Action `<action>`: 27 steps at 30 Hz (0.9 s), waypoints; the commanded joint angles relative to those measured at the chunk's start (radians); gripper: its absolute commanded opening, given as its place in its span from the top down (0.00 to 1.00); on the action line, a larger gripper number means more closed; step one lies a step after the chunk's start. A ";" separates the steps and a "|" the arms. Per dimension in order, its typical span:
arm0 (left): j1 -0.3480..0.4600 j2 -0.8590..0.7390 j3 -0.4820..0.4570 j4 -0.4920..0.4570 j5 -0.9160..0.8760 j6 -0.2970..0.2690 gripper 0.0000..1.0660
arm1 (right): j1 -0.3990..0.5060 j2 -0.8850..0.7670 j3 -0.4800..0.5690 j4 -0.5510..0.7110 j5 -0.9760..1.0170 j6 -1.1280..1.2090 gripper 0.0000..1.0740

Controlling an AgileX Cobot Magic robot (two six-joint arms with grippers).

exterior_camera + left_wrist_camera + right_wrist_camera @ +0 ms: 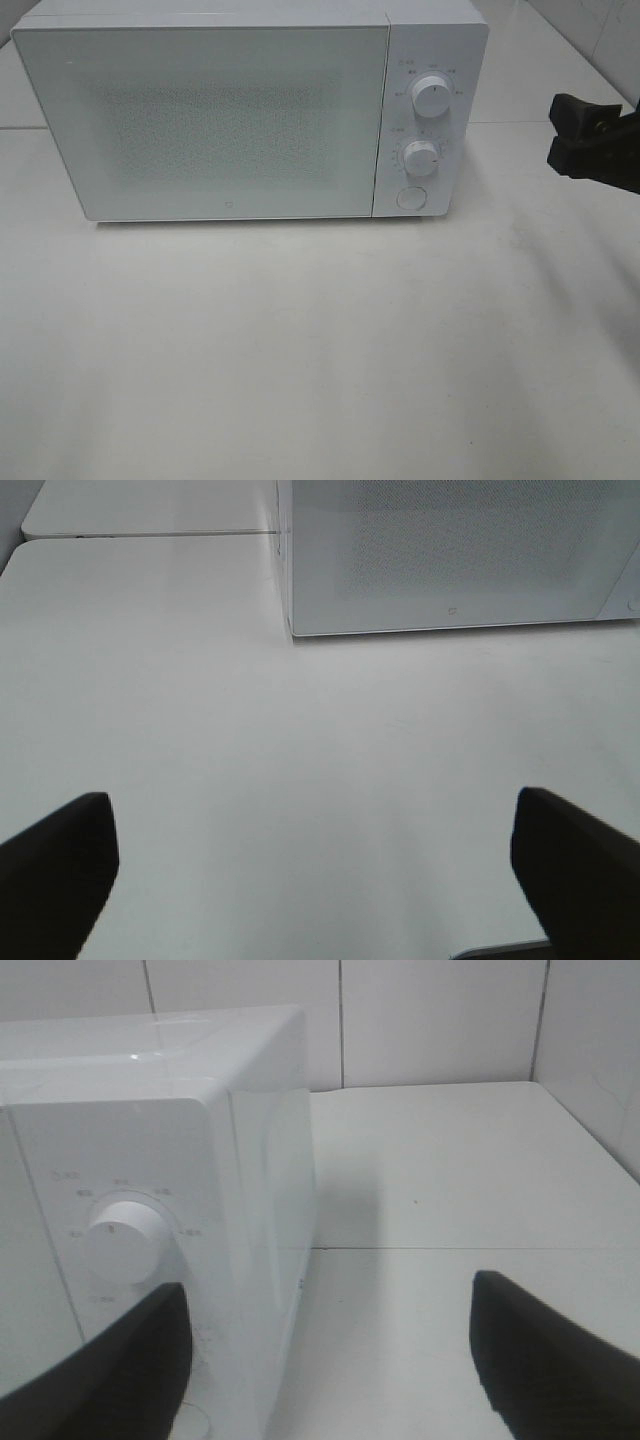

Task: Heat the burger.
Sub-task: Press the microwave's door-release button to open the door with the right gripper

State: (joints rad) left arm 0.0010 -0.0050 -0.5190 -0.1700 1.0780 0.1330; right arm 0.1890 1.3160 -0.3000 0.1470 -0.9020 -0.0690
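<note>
Plainly, the right tool (pixel 328 1295) has its jaws spread wide with nothing between them. It hangs off the control-panel side of the microwave (pixel 230 120), near that corner but not touching it. The upper knob (pixel 125 1240) sits just past one of its fingers (pixel 120 1360). The lower knob (pixel 421 157) and the round button (pixel 410 197) lie farther down the same panel. The left tool (pixel 312 815) is also fully open and empty. It is over bare tabletop (pixel 200 680), with the microwave's other front corner well ahead of it. The burger shows in no view: neither tool holds it and it is not on the tabletop near them. The door (pixel 200 120) is closed, and its dotted white panel hides the inside, so I cannot tell whether the burger lies behind it, beyond both tools. That is the main risk: if a dial is turned while the oven is empty, nothing gets heated. The right tool approaches the panel from the side, so jaws this wide could straddle the knob badly or slip off it. They could also catch the wrong dial, or push the light cabinet along the smooth tabletop. If the button is pressed, the door may swing out toward the left tool, and a collision seems possible.
</note>
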 commanded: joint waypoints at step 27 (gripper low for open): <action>0.002 -0.016 0.002 -0.002 -0.007 -0.002 0.06 | 0.505 0.332 -0.063 0.604 -0.329 -0.206 0.30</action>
State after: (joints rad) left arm 0.0010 -0.0050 -0.5190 -0.1700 1.0780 0.1330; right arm 0.6770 1.6450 -0.3450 0.7370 -1.2050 -0.2490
